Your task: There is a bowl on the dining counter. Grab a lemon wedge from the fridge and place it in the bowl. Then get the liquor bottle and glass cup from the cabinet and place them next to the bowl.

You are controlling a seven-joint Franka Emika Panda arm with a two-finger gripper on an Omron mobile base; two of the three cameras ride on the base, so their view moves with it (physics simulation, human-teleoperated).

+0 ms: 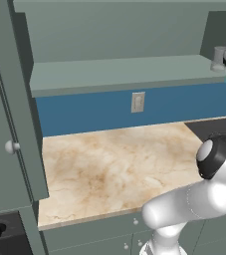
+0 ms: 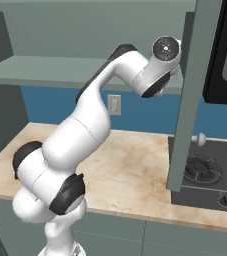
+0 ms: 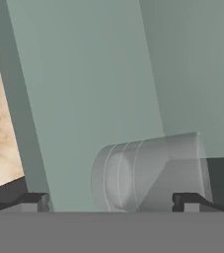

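Glass cup (image 3: 150, 170), a clear smooth cylinder, stands beyond my gripper's (image 3: 112, 201) 2 dark fingertips (image 3: 33, 200), which stand wide apart and are not clamped on it. From the left base view I see it (image 1: 219, 57) on the matte grey-green cabinet (image 1: 119, 69) shelf (above the marbled beige worktop (image 1: 114, 164)).

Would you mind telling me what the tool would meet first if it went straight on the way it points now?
Most likely the glass cup, standing beyond the open tool's fingertips on the cabinet shelf; how near is unclear.

Base views flanking; wrist view close
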